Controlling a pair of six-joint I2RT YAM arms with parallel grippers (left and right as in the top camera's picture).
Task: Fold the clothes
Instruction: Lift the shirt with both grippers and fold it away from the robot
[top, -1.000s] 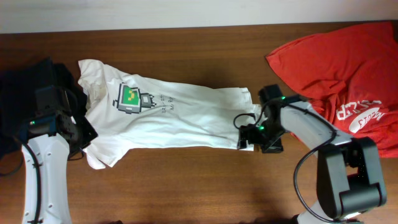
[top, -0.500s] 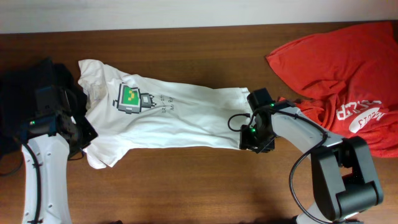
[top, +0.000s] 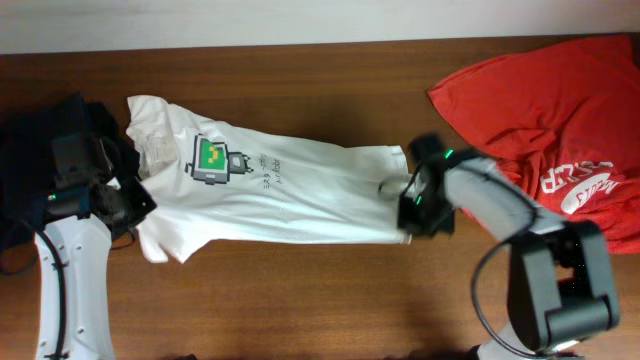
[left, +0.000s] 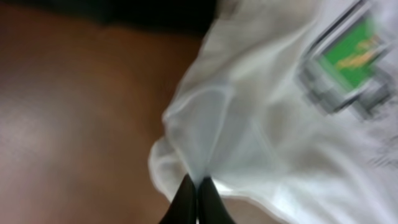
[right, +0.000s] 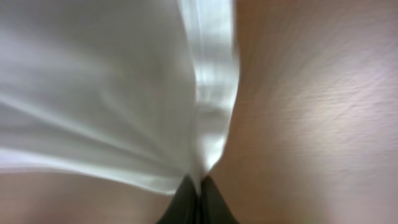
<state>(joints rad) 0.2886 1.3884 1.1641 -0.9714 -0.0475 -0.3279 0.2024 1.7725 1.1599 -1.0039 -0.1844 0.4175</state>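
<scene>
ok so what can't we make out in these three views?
- Overhead: right gripper smeared by motion blur; its grip unreadable there.
- Overhead: print beside the graphic on the white T-shirt too small to read.
- Overhead: red shirt cut by the right edge; black garments cut by the left edge.
- Left wrist: blurred; graphic cut by the right edge.
- Right wrist: only part of the white T-shirt shows.

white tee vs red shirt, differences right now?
The white T-shirt lies stretched out mid-table; the red shirt sits rumpled at the right edge. The left gripper and right gripper each pinch the white T-shirt; neither holds the red shirt. Both carry a print and lie on the table.
</scene>
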